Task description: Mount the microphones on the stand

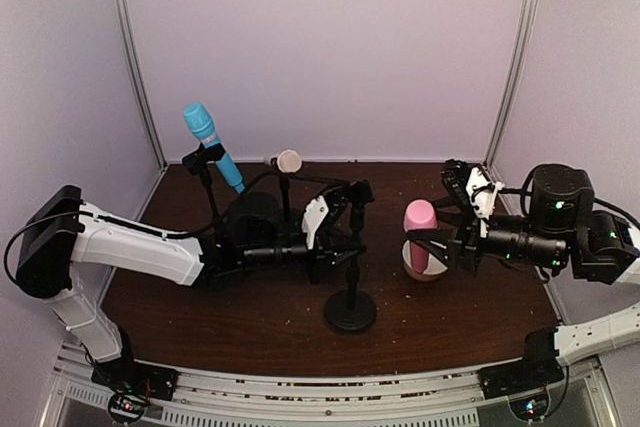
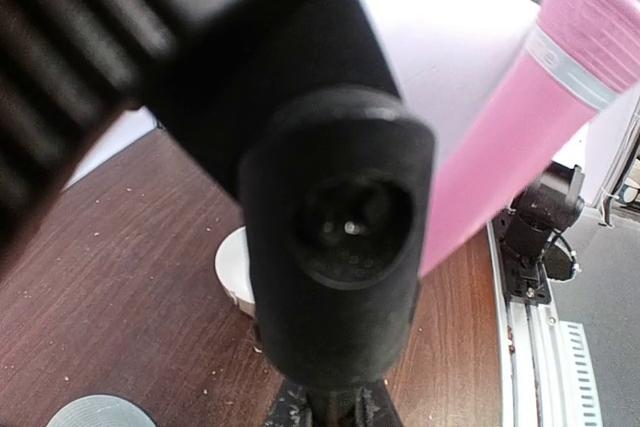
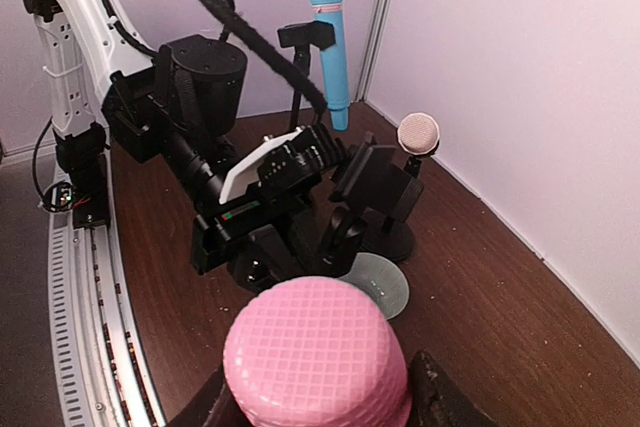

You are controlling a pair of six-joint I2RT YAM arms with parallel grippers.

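Note:
The pink microphone [image 1: 419,232] stands nearly upright in my right gripper [image 1: 432,244], which is shut on its body; its head fills the right wrist view [image 3: 315,352], with the fingers [image 3: 440,397] on both sides. My left gripper [image 1: 352,232] is shut on the post of the near stand, just below its black clip. That stand's empty black clip [image 2: 340,247] fills the left wrist view, with the pink microphone [image 2: 530,117] slanting close behind it. The sky-blue microphone [image 1: 212,145] and the cream microphone [image 1: 288,160] sit in clips on two stands at the back.
A white round cup [image 1: 425,269] sits on the brown table under the pink microphone's lower end; it also shows in the left wrist view [image 2: 232,267]. Pale walls close the back and sides. The metal rail [image 1: 330,387] runs along the near edge.

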